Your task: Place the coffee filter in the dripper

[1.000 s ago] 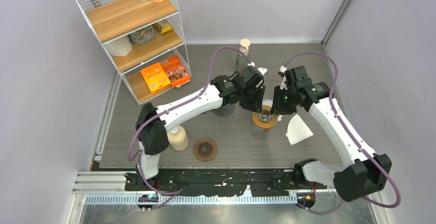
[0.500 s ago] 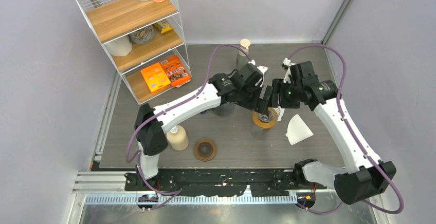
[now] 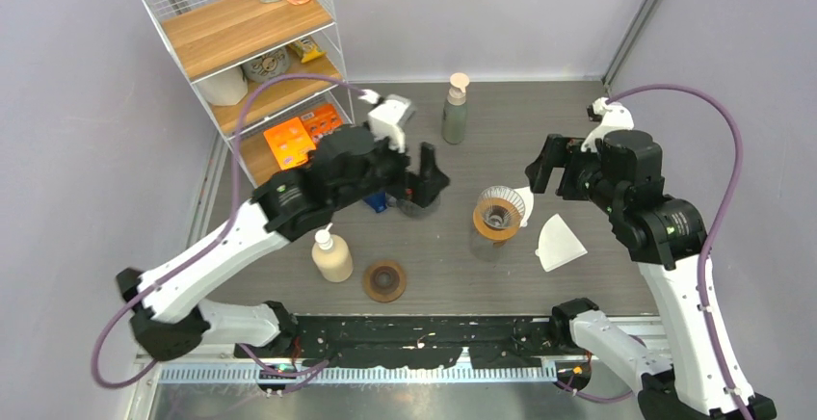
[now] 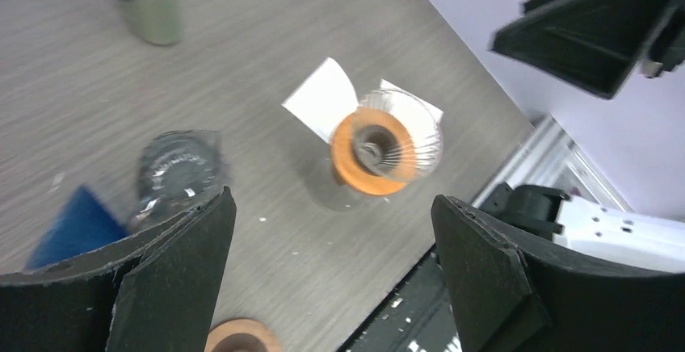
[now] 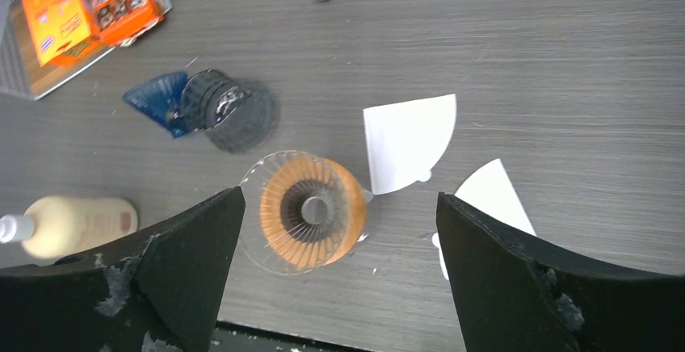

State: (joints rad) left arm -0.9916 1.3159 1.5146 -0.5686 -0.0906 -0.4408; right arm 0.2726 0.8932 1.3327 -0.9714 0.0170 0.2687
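The left gripper (image 4: 333, 200) hangs over the left middle of the table (image 3: 443, 266) with its jaws spread wide and nothing between them. Below it are a dark jar (image 3: 416, 200) and a blue item (image 3: 378, 204). The right gripper (image 5: 339, 197) is likewise wide open and empty, raised to the right of the dripper (image 3: 499, 211).

The dripper, clear and ribbed, sits on an orange-rimmed vessel near the table's centre, with no paper inside it. A white coffee filter (image 5: 408, 144) lies flat on the table, its point just touching the dripper's right rim. A second filter (image 3: 559, 244) lies further right and nearer, apart from the dripper and close to the table's right edge.

Bare table runs from the dripper to the far wall, with only a green pump bottle (image 3: 455, 110) standing there. Toward the near edge, a brown disc (image 3: 384, 280) and a cream bottle (image 3: 332, 258) sit left of the dripper. A wire shelf rack (image 3: 250, 64) fills the far left corner.
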